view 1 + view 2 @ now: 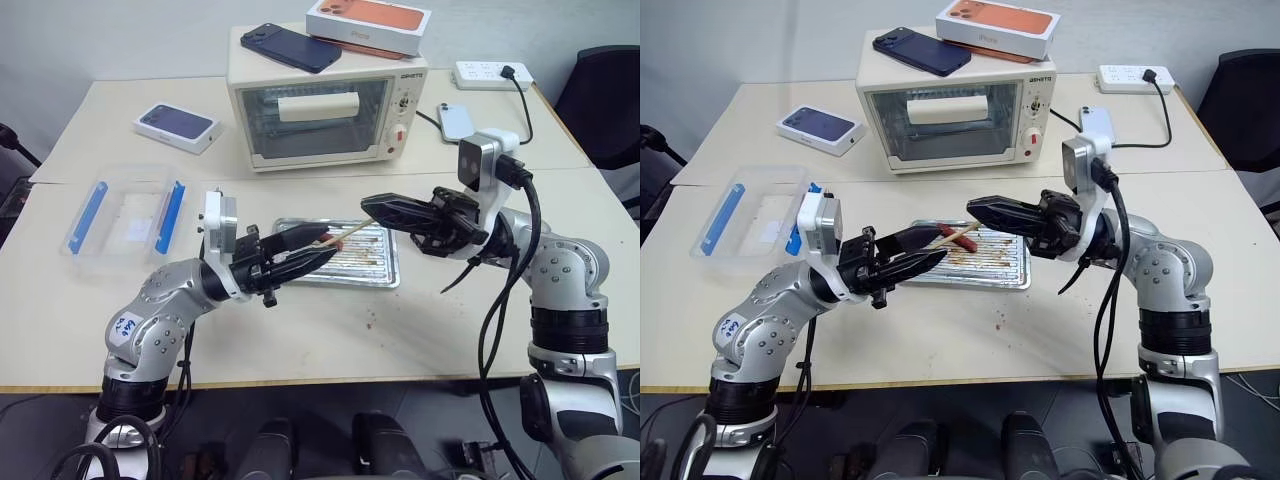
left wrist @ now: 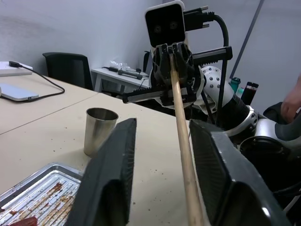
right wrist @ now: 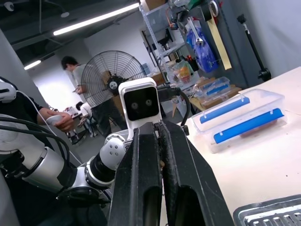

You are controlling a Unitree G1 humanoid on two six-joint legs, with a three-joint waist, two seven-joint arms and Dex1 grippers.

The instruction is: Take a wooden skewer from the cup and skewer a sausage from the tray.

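My right gripper reaches in from the right above the tray, shut on one end of the wooden skewer. The skewer slants down to my left gripper, which comes in from the left. In the left wrist view the skewer runs between that gripper's two black fingers, close against one of them, with a gap to the other. A reddish-brown sausage lies on the tray's far-left part, just below the skewer. The metal cup stands upright on the table to the right of the tray.
A cream toaster oven with a phone and an orange box on top stands behind the tray. A clear plastic box with blue clips sits at the left, a phone box behind it. A power strip lies back right. A person stands beside a fan.
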